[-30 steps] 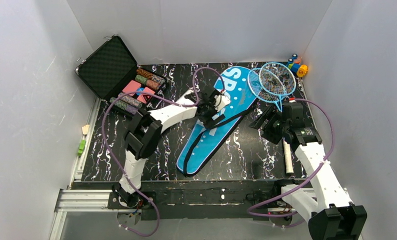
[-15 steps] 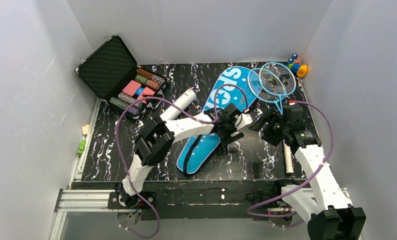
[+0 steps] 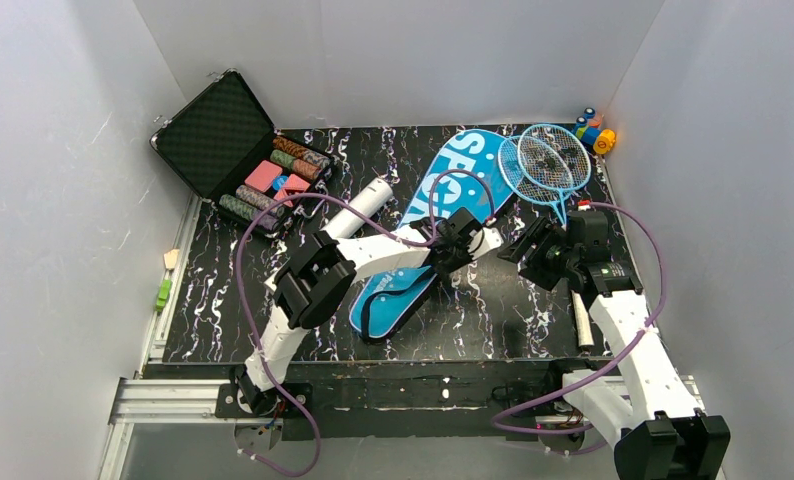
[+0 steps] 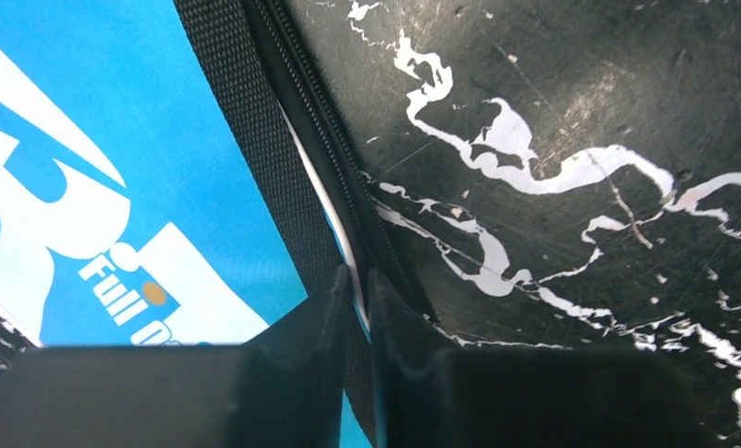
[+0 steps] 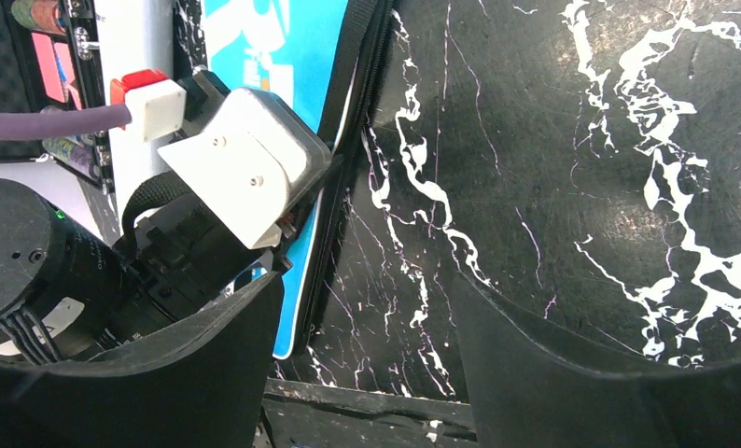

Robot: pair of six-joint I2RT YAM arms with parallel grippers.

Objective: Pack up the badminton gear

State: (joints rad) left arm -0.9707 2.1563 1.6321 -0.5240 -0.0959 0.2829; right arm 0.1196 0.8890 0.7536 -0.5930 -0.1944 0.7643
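Since a second ago: the left arm has been swung off the middle of the racket bag [image 3: 455, 168] to its right-hand edge. The white tube [image 3: 359, 207] has been uncovered by that move, and the bag's narrow end has been nudged slightly left. The left tool [image 4: 357, 289] has been closed down from wide to a thin slit.

Left tool: the fingers [image 4: 301, 345] are seen nearly together in the wrist view. The bag's black zipper edge and white piping are pinched in the slit. The black strap [image 4: 245, 131] is run just left of the fingers along the blue panel; whether it is also caught cannot be told. The grip point is set roughly mid-length on the bag, on the side facing the right arm.

Right tool [image 5: 367, 289]: held wide, nothing between the fingers. It is hung over bare counter [image 3: 223, 300] just beside the bag's right edge and close to the left wrist.

The bag is laid flat and diagonal on the counter, wide end far, narrow end near, with the strap looped round the narrow end. Two blue-framed rackets [image 3: 543, 160] are stacked overlapping at the far right, just beside the bag's wide end and outside it. The tube is laid left of the bag, between it and the open poker chip case [image 3: 243, 150]. An orange-and-blue toy [image 3: 595, 132] is parked in the far right corner.
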